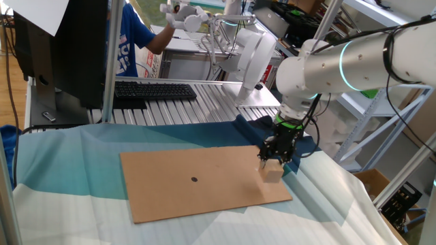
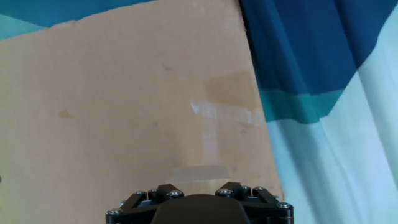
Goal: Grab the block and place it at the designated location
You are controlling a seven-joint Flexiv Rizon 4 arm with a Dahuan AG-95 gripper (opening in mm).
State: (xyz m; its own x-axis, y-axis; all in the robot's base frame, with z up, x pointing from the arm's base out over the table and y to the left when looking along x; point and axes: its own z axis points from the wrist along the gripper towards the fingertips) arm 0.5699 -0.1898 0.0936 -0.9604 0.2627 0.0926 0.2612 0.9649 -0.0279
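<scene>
The block, a small light-tan wooden cube, is on the right part of the brown cardboard sheet, near its right edge. My gripper points down directly over the block, with its dark fingertips at the block's top. From this angle I cannot tell whether the fingers grip it. The designated location is the small dark dot near the middle of the sheet, well to the left of the block. The hand view shows mostly the gripper's black body, bare cardboard with a pale tape patch, and cloth. The block and dot are only partly in that view.
The sheet lies on a blue and pale teal cloth. A keyboard and a monitor stand at the back left, and a person in blue is behind them. Metal frame posts and shelving border the table.
</scene>
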